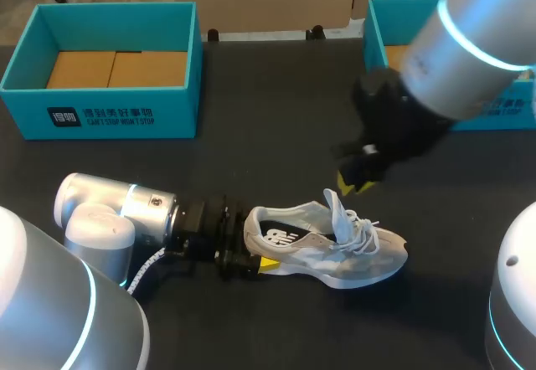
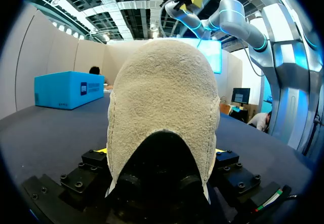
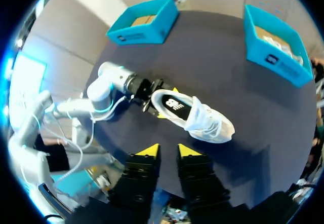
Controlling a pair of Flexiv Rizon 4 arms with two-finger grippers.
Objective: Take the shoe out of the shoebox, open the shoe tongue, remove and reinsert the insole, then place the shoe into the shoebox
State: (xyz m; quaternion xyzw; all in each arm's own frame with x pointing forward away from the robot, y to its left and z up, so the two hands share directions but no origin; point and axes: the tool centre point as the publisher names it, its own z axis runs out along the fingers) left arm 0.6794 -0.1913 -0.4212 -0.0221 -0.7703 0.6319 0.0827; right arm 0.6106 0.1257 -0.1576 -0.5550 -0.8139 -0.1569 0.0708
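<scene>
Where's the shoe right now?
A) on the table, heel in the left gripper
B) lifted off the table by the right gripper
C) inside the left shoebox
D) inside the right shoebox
A: the shoe lies on the table with the left gripper shut on its heel; the right gripper hangs above it, holding nothing.

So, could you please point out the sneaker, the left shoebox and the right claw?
sneaker [image 1: 325, 258]: head view, grey side panel.
left shoebox [image 1: 126, 117]: head view, teal front wall.
right claw [image 3: 169, 152]: right wrist view, midway between its yellow tips.
</scene>
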